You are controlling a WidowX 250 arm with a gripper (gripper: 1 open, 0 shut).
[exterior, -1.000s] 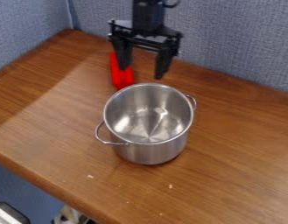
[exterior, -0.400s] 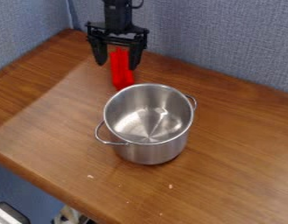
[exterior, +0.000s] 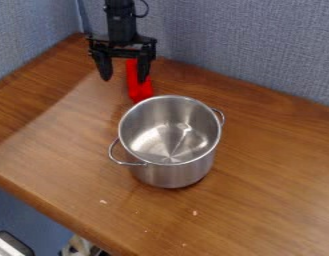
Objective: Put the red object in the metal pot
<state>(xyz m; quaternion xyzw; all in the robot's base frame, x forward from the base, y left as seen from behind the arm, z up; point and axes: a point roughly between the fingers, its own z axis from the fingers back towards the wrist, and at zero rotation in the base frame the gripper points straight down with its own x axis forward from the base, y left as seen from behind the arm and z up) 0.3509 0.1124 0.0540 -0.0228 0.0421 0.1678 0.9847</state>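
Note:
The red object point(exterior: 136, 84) stands on the wooden table just behind the metal pot, a bright red bar partly covered by the gripper's fingers. The metal pot point(exterior: 168, 140) is shiny, round and lidless, with loop handles at its left front and right rear; nothing lies inside it. My gripper point(exterior: 123, 70) hangs at the back left of the table, open, its dark fingers spread. The red object sits partly behind and below its right finger. Nothing is held.
The wooden table point(exterior: 73, 110) runs to a curved front edge at the lower left. A blue-grey fabric wall point(exterior: 260, 40) rises close behind the gripper and the red object.
The gripper has moved left along the back of the table, from above the pot's rear rim to the red object. Pot and red object have not moved.

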